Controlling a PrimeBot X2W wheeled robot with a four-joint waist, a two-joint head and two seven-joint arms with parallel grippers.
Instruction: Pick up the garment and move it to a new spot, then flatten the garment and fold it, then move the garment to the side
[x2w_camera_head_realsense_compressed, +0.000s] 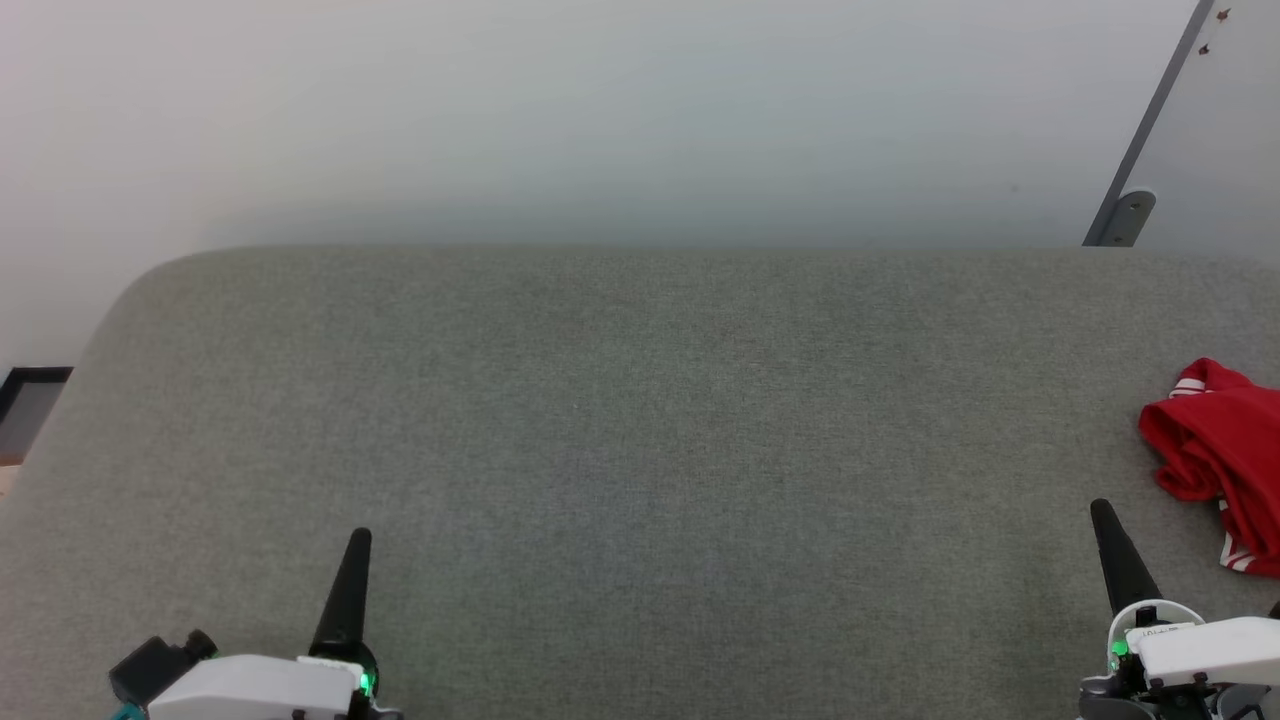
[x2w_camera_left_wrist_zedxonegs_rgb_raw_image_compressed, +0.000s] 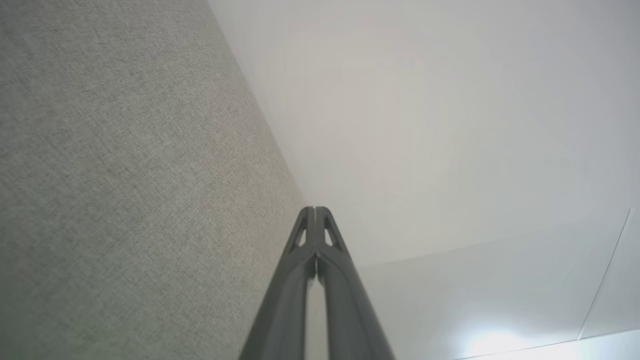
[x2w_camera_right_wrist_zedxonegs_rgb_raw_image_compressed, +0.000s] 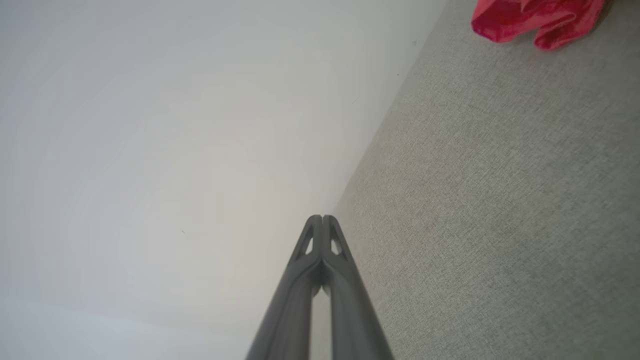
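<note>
The garment (x2w_camera_head_realsense_compressed: 1222, 450) lies crumpled at the right edge of the grey fabric surface (x2w_camera_head_realsense_compressed: 640, 450), red with bits of red-and-white striped trim showing; part of it runs out of the head view. In the right wrist view the garment (x2w_camera_right_wrist_zedxonegs_rgb_raw_image_compressed: 537, 17) sits at the top right corner. My right gripper (x2w_camera_head_realsense_compressed: 1102, 512) hovers low at the lower right, shut with nothing held, a short way left of and nearer than the garment. My left gripper (x2w_camera_head_realsense_compressed: 360, 540) is at the lower left, far from the garment. Its fingertips (x2w_camera_left_wrist_zedxonegs_rgb_raw_image_compressed: 315, 210) are pressed together and empty, and so are the right gripper's (x2w_camera_right_wrist_zedxonegs_rgb_raw_image_compressed: 322, 218).
A pale wall (x2w_camera_head_realsense_compressed: 600, 110) rises behind the grey surface's far edge. A grey metal bar with a bracket (x2w_camera_head_realsense_compressed: 1130, 210) leans at the upper right. A dark-framed object (x2w_camera_head_realsense_compressed: 28, 400) stands off the surface's left edge.
</note>
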